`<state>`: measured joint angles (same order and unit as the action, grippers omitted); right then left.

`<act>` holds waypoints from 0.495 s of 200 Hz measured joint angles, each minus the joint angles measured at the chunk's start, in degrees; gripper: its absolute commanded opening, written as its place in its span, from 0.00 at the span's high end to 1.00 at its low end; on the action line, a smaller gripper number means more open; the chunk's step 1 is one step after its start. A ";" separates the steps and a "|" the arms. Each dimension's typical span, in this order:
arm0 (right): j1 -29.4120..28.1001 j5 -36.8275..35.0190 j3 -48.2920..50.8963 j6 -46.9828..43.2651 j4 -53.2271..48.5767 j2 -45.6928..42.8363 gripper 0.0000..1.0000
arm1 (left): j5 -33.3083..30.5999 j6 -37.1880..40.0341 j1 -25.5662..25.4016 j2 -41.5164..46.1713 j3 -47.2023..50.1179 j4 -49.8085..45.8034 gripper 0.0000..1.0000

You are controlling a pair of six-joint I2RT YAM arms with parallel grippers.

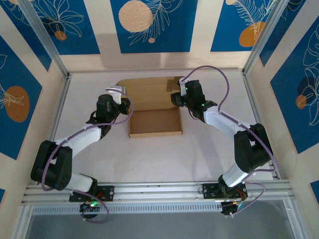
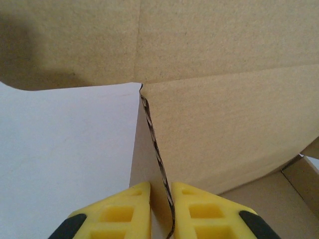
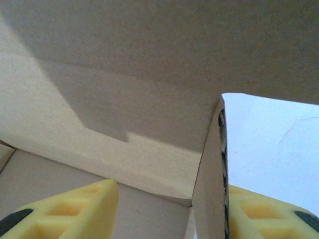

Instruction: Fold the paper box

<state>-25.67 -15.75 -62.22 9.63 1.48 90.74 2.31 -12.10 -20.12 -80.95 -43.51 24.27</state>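
The paper box is a brown cardboard tray at the middle of the table, with its lid panel lying open behind it. My left gripper is at the box's back left corner. In the left wrist view its yellow fingers pinch the upright left side wall, so my left gripper is shut on it. My right gripper is at the back right corner. There the right gripper stands open astride the right side wall, which rests against the outer finger.
The white tabletop spreads in front of the box. Metal frame posts and patterned blue panels ring the work area. A rail runs along the near edge by the arm bases.
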 measured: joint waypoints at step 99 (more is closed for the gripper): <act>-4.37 -8.13 16.85 11.19 15.39 -10.99 0.51 | -4.42 -1.36 -4.59 2.69 10.25 12.70 0.83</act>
<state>-30.04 -23.88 -45.36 20.82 16.86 79.75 -2.11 -13.45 -24.71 -78.26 -33.26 36.97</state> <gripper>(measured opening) 0.491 0.170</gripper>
